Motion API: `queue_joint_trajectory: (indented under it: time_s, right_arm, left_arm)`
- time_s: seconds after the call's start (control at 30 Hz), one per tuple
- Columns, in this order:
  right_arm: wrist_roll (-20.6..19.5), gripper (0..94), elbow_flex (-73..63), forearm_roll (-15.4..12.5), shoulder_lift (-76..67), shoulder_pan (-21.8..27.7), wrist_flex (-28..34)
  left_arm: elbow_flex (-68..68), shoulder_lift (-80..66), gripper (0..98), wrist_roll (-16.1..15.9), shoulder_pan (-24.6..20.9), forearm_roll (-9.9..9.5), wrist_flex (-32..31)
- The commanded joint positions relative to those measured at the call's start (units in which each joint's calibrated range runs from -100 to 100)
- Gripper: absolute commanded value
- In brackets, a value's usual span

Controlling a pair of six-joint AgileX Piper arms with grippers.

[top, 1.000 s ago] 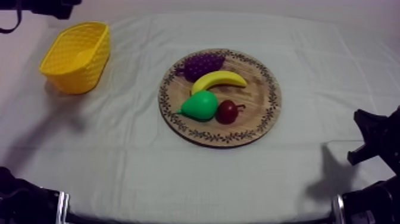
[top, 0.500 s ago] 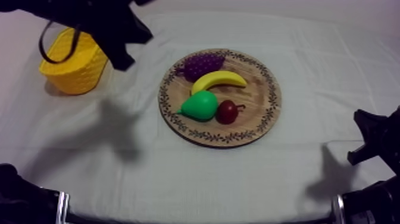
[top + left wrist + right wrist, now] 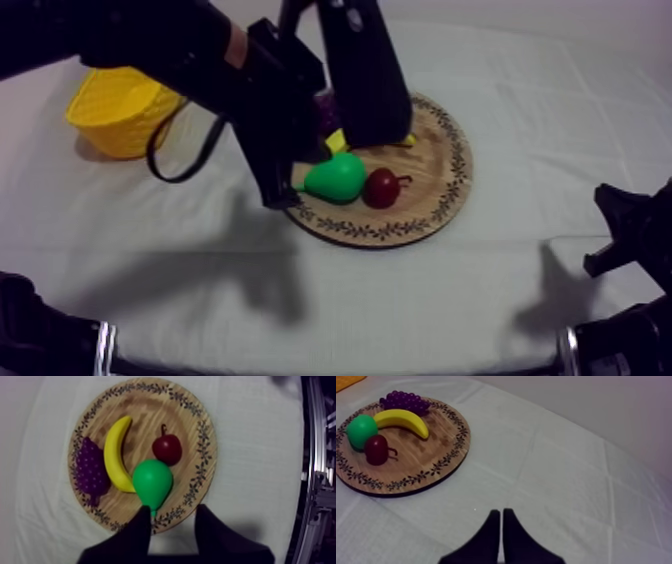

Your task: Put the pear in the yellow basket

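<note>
Over the last second my left gripper (image 3: 173, 514) swung in and now hovers open-fingered and empty at the stem end of the pear (image 3: 152, 481), which lies untouched on the wooden board (image 3: 150, 403), so grasp and carry to the yellow basket (image 3: 108, 118) remain.

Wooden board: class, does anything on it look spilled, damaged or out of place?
Nothing stands out. The green pear, yellow banana, purple grape bunch and small red fruit lie intact on the round wooden board with the patterned rim; the left end effector hangs open beside the pear.
</note>
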Motion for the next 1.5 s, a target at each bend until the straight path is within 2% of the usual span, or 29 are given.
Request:
queue_joint_trajectory:
  time_s: [0.0,0.23,0.37,0.57,0.8,1.23,1.47]
  right_arm:
    - [0.01,0.3,-0.01,0.00,-0.01,-0.02,0.00]
    - [0.01,0.3,-0.01,0.00,-0.01,-0.02,0.00]
    - [0.01,0.3,-0.01,0.00,-0.01,-0.02,0.00]
    - [0.01,0.3,-0.01,0.00,-0.01,-0.02,0.00]
    - [0.01,0.3,-0.01,0.00,-0.01,-0.04,0.00]
    - [0.01,0.3,-0.01,0.00,-0.01,-0.09,0.00]
    - [0.01,0.3,-0.01,0.00,-0.01,-0.09,0.00]
  left_arm:
    - [-0.43,2.28,58.9,0.21,0.23,-0.50,0.18]
    - [-3.83,9.45,79.5,1.61,0.97,-2.67,1.49]
    - [-6.11,13.50,86.5,1.82,0.97,-3.32,1.91]
    - [-8.91,19.52,92.1,1.57,-0.06,-3.58,2.03]
    - [-11.57,26.17,94.6,0.68,-1.81,-3.50,2.02]
    - [-17.23,37.42,94.2,-0.55,-2.28,-3.01,2.33]
    - [-22.56,41.21,86.0,-2.35,-2.97,-1.45,6.20]
